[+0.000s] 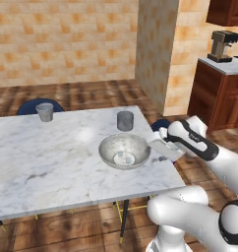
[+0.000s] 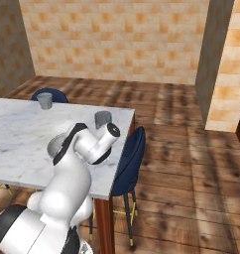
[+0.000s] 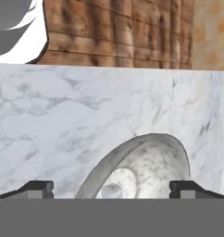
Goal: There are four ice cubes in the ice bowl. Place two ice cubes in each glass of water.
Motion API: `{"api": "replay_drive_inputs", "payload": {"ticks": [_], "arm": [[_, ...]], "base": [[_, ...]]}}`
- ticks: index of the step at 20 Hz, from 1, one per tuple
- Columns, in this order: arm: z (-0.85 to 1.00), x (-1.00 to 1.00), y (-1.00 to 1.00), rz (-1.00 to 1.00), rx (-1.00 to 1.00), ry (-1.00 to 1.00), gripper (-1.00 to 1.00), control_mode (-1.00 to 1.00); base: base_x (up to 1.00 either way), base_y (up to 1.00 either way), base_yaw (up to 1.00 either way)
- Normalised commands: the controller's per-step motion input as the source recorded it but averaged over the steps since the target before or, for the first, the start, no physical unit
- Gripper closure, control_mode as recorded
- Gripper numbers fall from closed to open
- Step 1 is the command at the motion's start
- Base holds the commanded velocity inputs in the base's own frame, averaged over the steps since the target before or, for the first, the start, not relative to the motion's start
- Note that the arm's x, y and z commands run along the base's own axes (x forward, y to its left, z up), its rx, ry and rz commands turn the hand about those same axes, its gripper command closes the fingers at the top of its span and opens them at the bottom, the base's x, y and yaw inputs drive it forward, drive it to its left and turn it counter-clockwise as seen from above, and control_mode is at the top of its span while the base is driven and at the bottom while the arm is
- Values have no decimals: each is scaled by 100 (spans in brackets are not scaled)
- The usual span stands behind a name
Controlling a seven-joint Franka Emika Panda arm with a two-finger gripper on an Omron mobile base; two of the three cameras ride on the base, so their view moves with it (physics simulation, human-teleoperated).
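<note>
The ice bowl (image 1: 124, 151) is seen on the marble table (image 1: 42, 157), near its right edge and toward the front right corner. Ice cubes (image 1: 124, 158) are noted in the bowl's bottom; their count cannot be told. One glass of water (image 1: 125, 120) is placed just behind the bowl, near the far right corner; the other glass (image 1: 44, 111) is set at the far edge, well apart. The gripper (image 3: 111, 187) is held just beside the bowl's right rim, fingers (image 3: 37, 187) spread wide, nothing pinched.
</note>
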Motion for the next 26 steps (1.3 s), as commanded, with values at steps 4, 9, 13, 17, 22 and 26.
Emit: {"api": "replay_drive_inputs", "payload": {"ticks": [4,9,13,17,22,26], "arm": [[-30,38,0,0,0,0,-100,-100],[-27,35,-5,0,0,-1,-100,-100],[-25,27,-5,0,0,0,-100,-100],[-23,15,0,0,-1,0,-100,-100],[-3,2,4,0,-7,-6,-100,-100],[0,-1,5,0,-11,-17,-100,-100]], "base": [[0,0,0],[0,0,0],[0,0,0],[0,0,0],[0,0,0],[0,0,0]]}}
